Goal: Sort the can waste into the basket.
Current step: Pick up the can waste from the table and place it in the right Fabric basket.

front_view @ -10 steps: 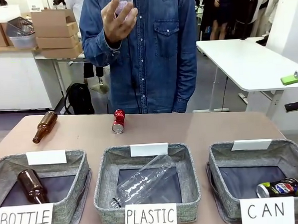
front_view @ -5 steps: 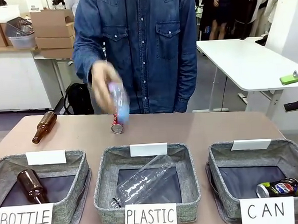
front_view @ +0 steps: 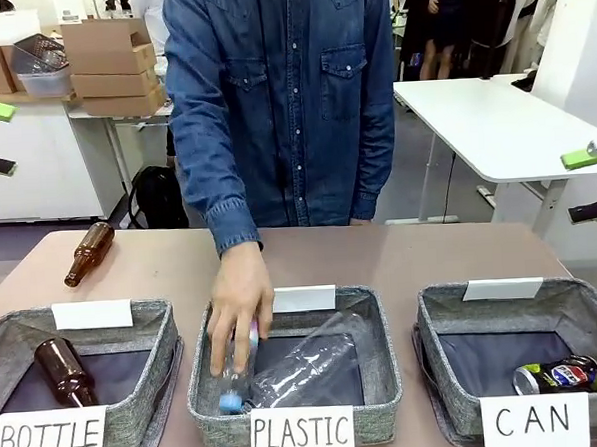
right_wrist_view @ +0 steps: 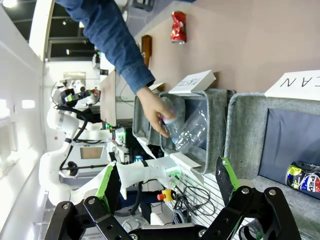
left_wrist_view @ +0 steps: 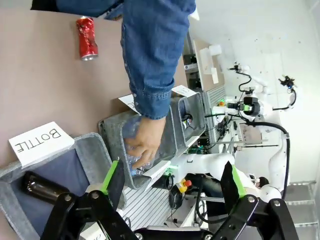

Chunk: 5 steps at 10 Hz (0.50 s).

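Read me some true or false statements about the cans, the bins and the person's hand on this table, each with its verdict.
1. The red can lies in the CAN basket. False: it lies on the table, outside every bin.
2. The blue-green can lies inside the CAN basket. True.
3. The person's hand reaches into the PLASTIC bin. True.
4. Both brown bottles lie in a bin. False: one brown bottle lies in the BOTTLE bin, another on the table.
5. The left gripper holds a can. False: its jaws stand open, empty.
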Available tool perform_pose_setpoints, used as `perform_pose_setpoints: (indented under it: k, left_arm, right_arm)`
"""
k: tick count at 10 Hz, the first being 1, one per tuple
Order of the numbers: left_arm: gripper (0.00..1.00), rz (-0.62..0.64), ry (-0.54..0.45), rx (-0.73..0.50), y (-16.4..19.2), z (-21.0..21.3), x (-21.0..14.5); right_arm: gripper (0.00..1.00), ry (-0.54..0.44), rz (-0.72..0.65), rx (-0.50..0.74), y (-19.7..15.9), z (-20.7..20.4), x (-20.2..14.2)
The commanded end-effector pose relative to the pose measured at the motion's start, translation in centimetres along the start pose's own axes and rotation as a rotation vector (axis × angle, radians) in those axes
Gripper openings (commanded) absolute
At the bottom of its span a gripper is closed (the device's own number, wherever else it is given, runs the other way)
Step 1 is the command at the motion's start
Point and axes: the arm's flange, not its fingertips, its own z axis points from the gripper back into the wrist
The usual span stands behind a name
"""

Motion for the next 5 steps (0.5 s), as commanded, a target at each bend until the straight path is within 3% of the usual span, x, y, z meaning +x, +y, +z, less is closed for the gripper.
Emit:
perform_pose_setpoints:
  k: [1,5]
  left_arm:
    - [1.00,-0.013,-0.048,-0.036,0.52,2.62,-1.30]
    - [1.00,-0.010,-0.042,-0.016,0.75,2.09,-1.00]
  right_arm:
    - [1.00,-0.002,0.016,-0.010,-0.21,0.12,0.04]
    - [1.00,-0.002,0.016,-0.010,-0.21,0.12,0.04]
